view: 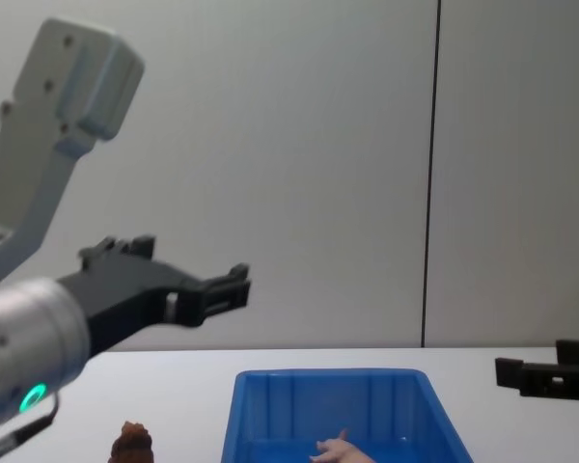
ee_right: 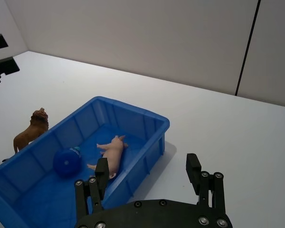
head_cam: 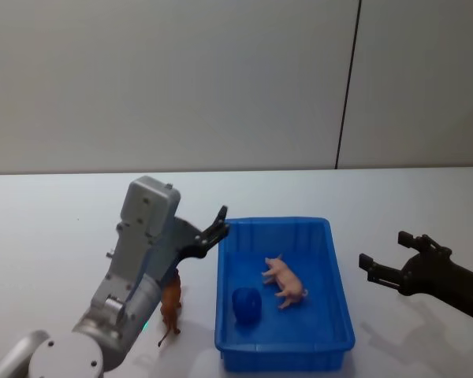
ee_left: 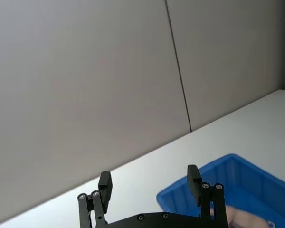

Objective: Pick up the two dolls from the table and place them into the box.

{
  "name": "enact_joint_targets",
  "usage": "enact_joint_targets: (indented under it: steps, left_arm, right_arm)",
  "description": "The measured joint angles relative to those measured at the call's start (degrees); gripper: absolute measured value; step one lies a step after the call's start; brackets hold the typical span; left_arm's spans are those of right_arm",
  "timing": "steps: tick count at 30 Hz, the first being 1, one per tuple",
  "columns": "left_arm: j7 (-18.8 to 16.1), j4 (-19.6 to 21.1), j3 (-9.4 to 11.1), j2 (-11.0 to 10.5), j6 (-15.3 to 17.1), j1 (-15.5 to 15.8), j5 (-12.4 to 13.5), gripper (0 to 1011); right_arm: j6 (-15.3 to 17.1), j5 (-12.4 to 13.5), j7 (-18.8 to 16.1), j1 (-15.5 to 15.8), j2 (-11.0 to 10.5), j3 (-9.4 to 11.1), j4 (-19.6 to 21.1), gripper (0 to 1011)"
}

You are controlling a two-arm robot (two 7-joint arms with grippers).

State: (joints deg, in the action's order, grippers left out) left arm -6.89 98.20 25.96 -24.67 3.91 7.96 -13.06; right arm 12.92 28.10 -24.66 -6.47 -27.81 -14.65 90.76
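Fingers (ee_left: 194, 176) of left gripper (head_cam: 219, 224) and right gripper (head_cam: 384, 250) were held spread (nothing gripped). The pink doll (head_cam: 284, 281) was seen in the box (head_cam: 340, 276), the brown doll (head_cam: 171, 303) outside.

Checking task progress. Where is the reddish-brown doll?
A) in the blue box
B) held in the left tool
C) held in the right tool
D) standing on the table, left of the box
D: the reddish-brown doll stands on the table outside the left wall of the box; the pale pink doll lies inside.
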Motion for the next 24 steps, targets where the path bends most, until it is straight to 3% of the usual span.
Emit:
enact_joint_targets:
  steps: [14,24]
  left_arm:
    - [-7.49,2.79,-0.44,-2.68,3.05,-6.24,-5.66,1001]
    - [-8.04,1.04,-1.05,-2.99,4.42,-7.81,-8.98,1001]
  right_arm:
    - [-0.19,0.32,0.12,0.38,-0.43,0.22,0.26,1001]
    - [-0.26,0.38,0.16,0.47,-0.51,0.27,0.32,1001]
